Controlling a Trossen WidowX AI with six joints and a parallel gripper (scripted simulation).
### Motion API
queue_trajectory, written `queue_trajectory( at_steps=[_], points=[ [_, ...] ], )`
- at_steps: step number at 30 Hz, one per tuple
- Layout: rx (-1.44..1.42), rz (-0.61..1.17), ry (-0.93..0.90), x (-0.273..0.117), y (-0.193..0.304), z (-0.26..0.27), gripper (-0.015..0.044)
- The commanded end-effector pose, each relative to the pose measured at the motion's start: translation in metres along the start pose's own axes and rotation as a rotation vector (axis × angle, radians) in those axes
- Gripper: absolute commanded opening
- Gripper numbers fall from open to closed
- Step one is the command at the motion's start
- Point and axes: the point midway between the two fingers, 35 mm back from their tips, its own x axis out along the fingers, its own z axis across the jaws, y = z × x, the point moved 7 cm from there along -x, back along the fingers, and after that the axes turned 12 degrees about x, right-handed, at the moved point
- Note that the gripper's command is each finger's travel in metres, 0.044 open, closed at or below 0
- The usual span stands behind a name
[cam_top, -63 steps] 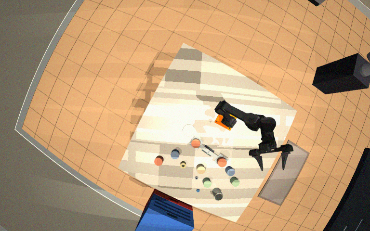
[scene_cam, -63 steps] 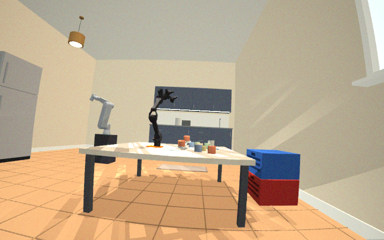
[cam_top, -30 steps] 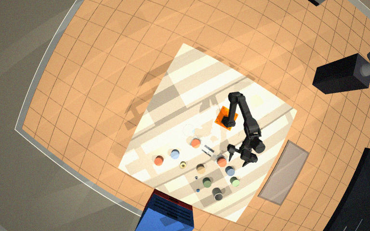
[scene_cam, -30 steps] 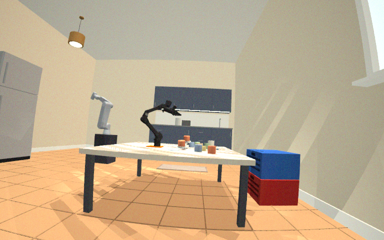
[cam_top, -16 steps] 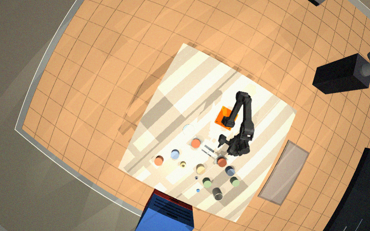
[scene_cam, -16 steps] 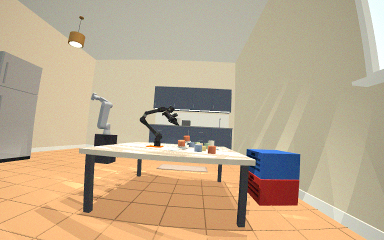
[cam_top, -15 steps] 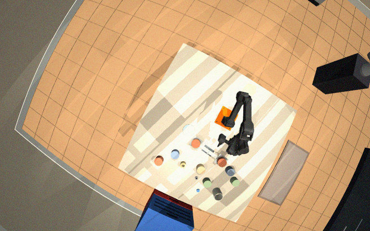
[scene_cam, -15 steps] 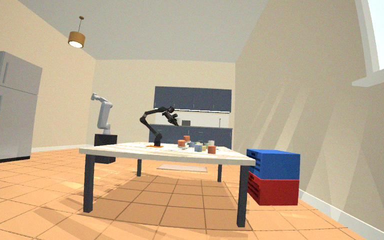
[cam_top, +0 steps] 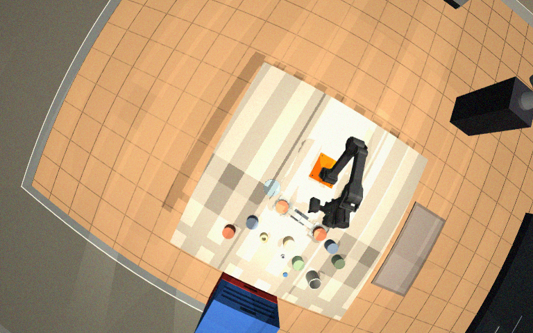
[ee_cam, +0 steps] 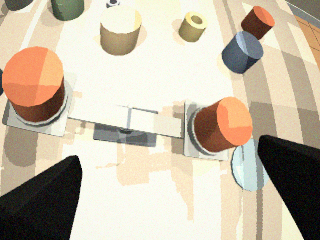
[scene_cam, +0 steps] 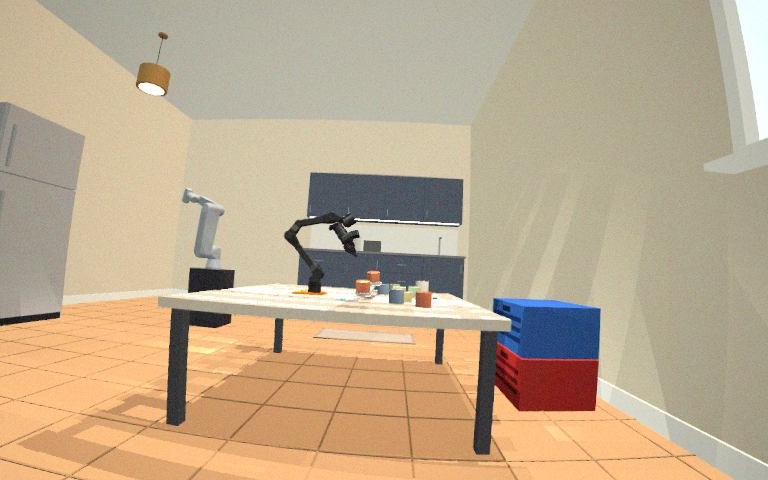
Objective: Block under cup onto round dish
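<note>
The balance (cam_top: 305,221) (ee_cam: 95,111) stands on the table. An orange cup (cam_top: 282,206) (scene_cam: 362,286) (ee_cam: 225,122) stands on its end near the dish. An identical orange cup (cam_top: 319,233) (scene_cam: 373,276) (ee_cam: 32,80) stands on the far end from the dish. The beam tilts: the dish-side cup sits lower, the other higher. No block shows; the cups hide what is under them. The round pale-blue dish (cam_top: 272,187) (ee_cam: 245,165) lies beside the lower cup, with no cup above it. My gripper (scene_cam: 353,253) (ee_cam: 172,156) is open and empty, high above the balance, pointing down at a slant.
Beyond the balance stand a blue cylinder (cam_top: 252,222) (ee_cam: 242,52), a red one (cam_top: 228,231) (ee_cam: 257,22), a small yellow ring-shaped piece (cam_top: 264,237) (ee_cam: 193,26) and a cream cylinder (cam_top: 288,241) (ee_cam: 120,32). Another blue cylinder (cam_top: 331,246) is close to the higher cup. Green cylinders (cam_top: 298,262) (cam_top: 338,261) and a grey cup (cam_top: 313,279) stand farther out.
</note>
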Motion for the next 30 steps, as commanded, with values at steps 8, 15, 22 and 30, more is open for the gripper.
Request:
queue_trajectory(
  at_steps=[8, 15, 22, 30],
  points=[
    [-0.323, 0.159, 0.014, 0.028, -0.025, -0.011, 0.044],
    [-0.534, 0.267, -0.018, 0.05, -0.039, -0.025, 0.044],
    [-0.737, 0.366, -0.089, 0.075, -0.05, -0.043, 0.044],
    [-0.955, 0.454, -0.213, 0.105, -0.058, -0.07, 0.044]
  ],
)
